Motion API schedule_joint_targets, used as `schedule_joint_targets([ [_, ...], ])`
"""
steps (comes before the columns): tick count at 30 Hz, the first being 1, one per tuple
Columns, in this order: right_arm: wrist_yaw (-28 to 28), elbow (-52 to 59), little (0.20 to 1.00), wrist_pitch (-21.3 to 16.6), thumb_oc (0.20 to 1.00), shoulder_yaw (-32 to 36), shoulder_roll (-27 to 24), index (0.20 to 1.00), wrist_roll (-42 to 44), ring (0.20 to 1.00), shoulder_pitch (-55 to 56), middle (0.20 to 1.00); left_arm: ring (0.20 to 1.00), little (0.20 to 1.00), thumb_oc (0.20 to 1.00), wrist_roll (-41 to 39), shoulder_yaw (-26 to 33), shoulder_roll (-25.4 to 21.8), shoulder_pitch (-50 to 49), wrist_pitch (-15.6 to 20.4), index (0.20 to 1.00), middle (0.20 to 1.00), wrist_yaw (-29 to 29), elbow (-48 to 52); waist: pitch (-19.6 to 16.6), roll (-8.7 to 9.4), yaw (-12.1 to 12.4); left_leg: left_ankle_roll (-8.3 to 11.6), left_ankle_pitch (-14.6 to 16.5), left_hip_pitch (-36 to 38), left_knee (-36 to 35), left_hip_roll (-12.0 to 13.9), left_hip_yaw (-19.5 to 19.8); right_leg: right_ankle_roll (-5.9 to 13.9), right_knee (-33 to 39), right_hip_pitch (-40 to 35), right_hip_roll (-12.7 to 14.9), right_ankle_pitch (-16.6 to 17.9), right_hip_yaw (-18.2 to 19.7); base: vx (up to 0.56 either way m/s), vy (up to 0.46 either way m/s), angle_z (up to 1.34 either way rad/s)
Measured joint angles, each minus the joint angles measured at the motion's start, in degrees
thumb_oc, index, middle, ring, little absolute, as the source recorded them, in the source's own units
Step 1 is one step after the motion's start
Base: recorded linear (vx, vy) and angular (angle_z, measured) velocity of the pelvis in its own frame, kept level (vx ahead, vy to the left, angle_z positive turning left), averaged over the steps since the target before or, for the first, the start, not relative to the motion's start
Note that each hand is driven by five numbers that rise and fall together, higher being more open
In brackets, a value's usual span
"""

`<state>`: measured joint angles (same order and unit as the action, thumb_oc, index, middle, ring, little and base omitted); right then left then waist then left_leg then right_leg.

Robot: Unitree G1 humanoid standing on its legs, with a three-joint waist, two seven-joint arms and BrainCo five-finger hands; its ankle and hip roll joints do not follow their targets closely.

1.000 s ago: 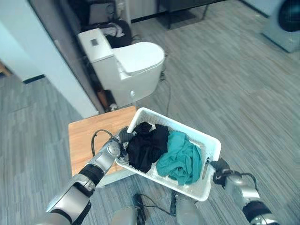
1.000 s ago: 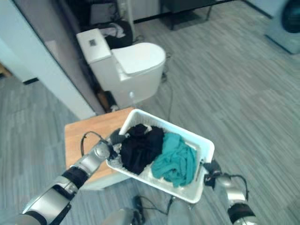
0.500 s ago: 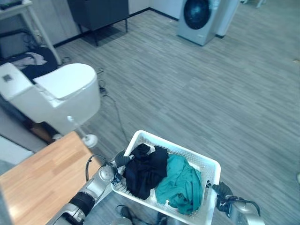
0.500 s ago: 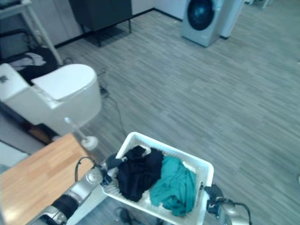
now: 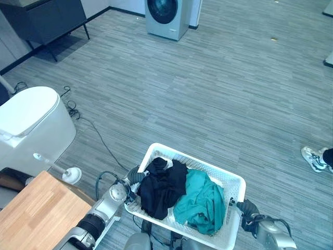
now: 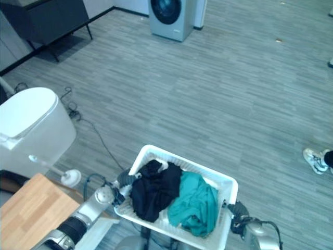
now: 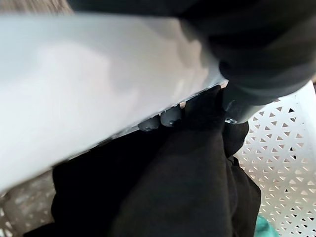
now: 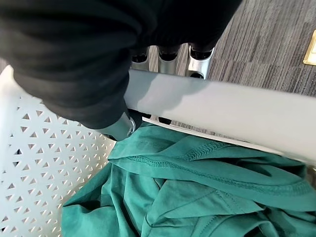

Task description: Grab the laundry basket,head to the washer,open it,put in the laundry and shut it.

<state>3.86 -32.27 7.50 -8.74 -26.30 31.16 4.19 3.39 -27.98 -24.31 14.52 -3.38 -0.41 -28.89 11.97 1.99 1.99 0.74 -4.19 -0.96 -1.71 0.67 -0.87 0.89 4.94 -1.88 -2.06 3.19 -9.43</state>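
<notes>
I carry a white perforated laundry basket [image 5: 218,176] above the floor, low in the eye views. In it lie black clothes [image 5: 162,187] and a teal garment [image 5: 202,202]. My left hand [image 5: 133,177] is curled round the basket's left rim [image 7: 98,89], its fingers [image 7: 165,118] hooked under the edge. At the opposite end my right hand [image 5: 248,212] grips the right rim [image 8: 222,111], fingers [image 8: 168,53] over the outside and thumb inside. A grey washer [image 5: 165,15] with a dark round door stands far ahead at the top of the view.
A white toilet [image 5: 31,125] with a brush [image 5: 62,169] is at the left. The corner of a wooden table [image 5: 36,213] is at the lower left. A dark cabinet [image 5: 41,21] stands at the upper left. A person's shoe [image 5: 315,158] is at the right edge.
The camera has turned right: the toilet and table slid to the left and the washer came nearer the top centre. Both hands keep their hold on the basket.
</notes>
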Motion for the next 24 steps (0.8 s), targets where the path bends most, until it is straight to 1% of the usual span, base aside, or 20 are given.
schedule_joint_targets([
  [1,0.0,0.13,0.2,0.0,0.2,0.13,0.0,0.2,0.1,0.2,0.14,0.2,0.2,0.2,0.2,0.11,0.02,-0.09,0.09,-0.01,0.2,0.2,0.01,0.55,0.16,-0.31,-0.36,0.01,0.01,0.66,-0.86,-0.22,0.0,0.5,0.0,-0.25,0.12,-0.4,0.41,0.02,-0.004,0.04],
  [3,0.0,0.32,0.2,-0.04,0.2,0.37,0.0,0.2,0.16,0.2,0.07,0.2,0.2,0.2,0.2,0.61,0.13,-0.14,0.17,0.0,0.2,0.2,0.03,0.88,0.22,-0.99,-0.35,-0.25,-0.22,0.89,-1.87,-0.39,0.14,0.57,-0.01,-0.16,0.14,-0.5,1.06,0.01,-0.037,0.06],
  [5,0.01,0.47,0.2,-0.04,0.2,0.47,0.03,0.2,0.17,0.2,0.25,0.2,0.2,0.2,0.2,1.38,0.12,-0.09,0.18,-0.01,0.2,0.2,0.03,0.84,0.21,-1.55,-0.6,-0.07,-0.33,0.94,-2.31,-0.5,0.33,0.52,-0.03,-0.09,0.18,-0.53,1.1,0.01,-0.07,0.11],
  [7,0.01,0.71,0.2,-0.04,0.2,0.7,0.06,0.2,0.18,0.2,0.32,0.2,0.2,0.2,0.2,1.58,0.04,-0.1,0.19,-0.01,0.2,0.2,0.04,0.85,0.23,-1.67,-0.65,-0.02,-0.41,0.89,-2.35,-0.57,0.37,0.39,-0.03,-0.1,0.22,-0.51,1.09,0.0,-0.102,0.11],
  [9,0.01,1.02,0.2,-0.04,0.2,0.87,-0.03,0.2,0.19,0.2,0.4,0.2,0.2,0.2,0.2,1.62,0.0,-0.08,0.28,-0.05,0.2,0.2,0.06,0.75,0.3,-1.58,-1.25,0.05,-0.44,0.66,-1.5,-0.31,0.56,-0.15,-0.94,0.14,-0.13,-1.0,1.26,0.03,-0.182,0.07],
  [11,0.01,1.67,0.2,-0.02,0.2,0.85,-0.36,0.2,0.28,0.2,0.63,0.2,0.2,0.2,0.2,1.65,-0.04,-0.05,0.95,-0.16,0.2,0.2,-0.01,0.55,0.4,-1.26,-1.57,1.47,0.61,0.15,0.78,0.02,0.48,-0.89,-2.29,0.26,-0.35,-1.78,1.28,0.06,-0.261,0.03],
  [12,0.01,2.17,0.2,0.04,0.2,0.74,-0.44,0.2,0.54,0.2,0.68,0.2,0.2,0.2,0.2,1.66,-0.03,-0.21,1.72,-0.2,0.2,0.2,-0.09,0.31,0.69,-0.78,-1.52,3.07,1.69,-0.82,3.65,0.36,0.33,-1.66,-3.42,0.24,-1.01,-3.47,1.56,0.03,-0.309,0.09],
  [13,0.01,3.39,0.2,0.1,0.2,0.65,-0.12,0.2,0.82,0.2,0.29,0.2,0.2,0.2,0.2,1.66,0.38,-0.59,4.18,-0.11,0.2,0.2,-0.11,-1.2,2.13,1.63,-1.23,3.82,2.51,-6.34,16.17,-0.04,-0.84,-4.75,-7.16,1.56,-0.51,-5.67,2.74,0.08,-0.313,0.04],
  [14,-0.01,4.46,0.2,0.22,0.2,0.75,-0.04,0.2,0.89,0.2,0.27,0.2,0.2,0.2,0.2,1.65,0.09,-0.99,5.45,-0.18,0.2,0.2,-0.07,-2.07,2.72,3.44,-0.63,3.95,1.35,-10.58,25.17,-0.14,-2.28,-5.57,-9.26,2.34,0.28,-6.16,3.22,0.07,-0.184,-0.1],
  [15,0.0,4.48,0.2,0.35,0.2,0.57,-0.27,0.2,0.96,0.2,-0.33,0.2,0.2,0.2,0.2,1.64,0.43,-0.78,5.92,-0.13,0.2,0.2,-0.08,-3.29,2.94,3.84,-0.17,4.55,0.33,-13.44,31.87,0.71,-1.55,-6.74,-11.54,2.77,-0.46,-7.7,4.09,0.24,-0.102,-0.48],
  [16,-0.16,4.38,0.2,0.56,0.2,-0.3,-1.08,0.2,1.42,0.2,-1.56,0.2,0.2,0.2,0.2,1.48,-0.27,-0.69,6.89,-0.17,0.2,0.2,0.06,-4.87,3.12,3.97,1.14,3.51,-0.12,-19.3,42.31,1.53,-0.51,-6.54,-14.37,2.14,-1.62,-10.61,5.22,0.17,-0.017,-0.51],
  [17,-0.51,4.47,0.2,1.0,0.2,-0.51,-1.01,0.2,1.75,0.2,-2.02,0.2,0.2,0.2,0.2,1.37,-0.24,-0.76,7.58,-0.12,0.2,0.2,0.07,-5.75,2.99,3.91,1.74,2.46,1.72,-21.0,40.98,1.35,-0.18,-5.94,-14.4,1.76,-2.18,-13.01,5.56,0.3,-0.005,-0.46],
  [18,-0.6,4.92,0.2,1.34,0.2,-0.51,-1.16,0.2,1.84,0.2,-2.34,0.2,0.2,0.2,0.2,1.16,-0.24,-0.69,9.0,-0.15,0.2,0.2,0.07,-6.5,3.26,4.82,1.85,1.96,2.08,-21.53,35.67,0.52,-0.27,-6.21,-14.35,2.13,-2.08,-12.89,5.77,0.31,0.025,-0.26],
  [19,-0.6,5.11,0.2,1.44,0.2,-0.65,-1.46,0.2,1.86,0.2,-2.84,0.2,0.2,0.2,0.2,1.08,-0.17,-0.74,9.63,-0.14,0.2,0.2,0.16,-6.39,3.46,4.93,2.19,1.69,1.93,-22.2,30.9,-0.14,-1.18,-5.71,-14.25,2.04,-2.29,-12.85,5.75,0.49,0.038,-0.22],
  [20,-0.6,5.1,0.2,1.63,0.2,-0.73,-1.63,0.2,1.86,0.2,-3.12,0.2,0.2,0.2,0.2,1.08,-0.17,-0.78,9.85,-0.14,0.2,0.2,0.15,-6.43,3.45,4.57,2.1,1.66,1.91,-22.87,28.14,-0.33,-1.66,-5.57,-13.66,1.5,-2.78,-12.82,5.64,0.35,0.023,-0.18],
  [21,-0.75,5.06,0.2,1.7,0.2,-1.5,-1.87,0.2,1.91,0.2,-3.32,0.2,0.2,0.2,0.2,1.05,-0.14,-0.63,9.85,0.05,0.2,0.2,0.23,-7.0,3.14,4.1,2.24,2.04,1.85,-22.75,21.86,-0.69,-1.6,-5.24,-13.12,1.14,-3.41,-13.18,5.8,0.38,0.01,-0.09],
  [22,-0.92,5.01,0.2,1.72,0.2,-2.05,-2.37,0.2,2.42,0.2,-3.46,0.2,0.2,0.2,0.2,1.01,0.04,-0.01,10.35,0.16,0.2,0.2,0.37,-8.27,2.59,3.48,2.19,2.32,1.39,-21.35,10.64,-1.05,-1.52,-4.62,-12.27,0.75,-4.18,-13.05,5.76,0.53,0.013,-0.29],
  [23,-0.95,4.92,0.2,1.81,0.2,-3.21,-2.98,0.2,2.81,0.2,-4.19,0.2,0.2,0.2,0.2,1.0,0.22,-0.15,10.01,0.21,0.2,0.2,0.59,-9.2,2.88,2.31,3.16,2.74,1.04,-21.42,2.62,-1.27,-1.71,-4.44,-11.24,-0.78,-5.67,-13.26,5.81,0.99,0.079,-0.33],
  [24,-1.15,4.6,0.2,1.86,0.2,-4.36,-2.89,0.2,2.8,0.2,-4.49,0.2,0.2,0.2,0.2,0.99,0.7,-0.12,9.2,0.57,0.2,0.2,0.75,-9.72,2.78,1.93,3.82,2.51,1.65,-21.44,1.16,-0.89,-3.15,-4.94,-10.59,-1.87,-6.38,-14.21,5.89,0.78,0.078,-0.46],
])
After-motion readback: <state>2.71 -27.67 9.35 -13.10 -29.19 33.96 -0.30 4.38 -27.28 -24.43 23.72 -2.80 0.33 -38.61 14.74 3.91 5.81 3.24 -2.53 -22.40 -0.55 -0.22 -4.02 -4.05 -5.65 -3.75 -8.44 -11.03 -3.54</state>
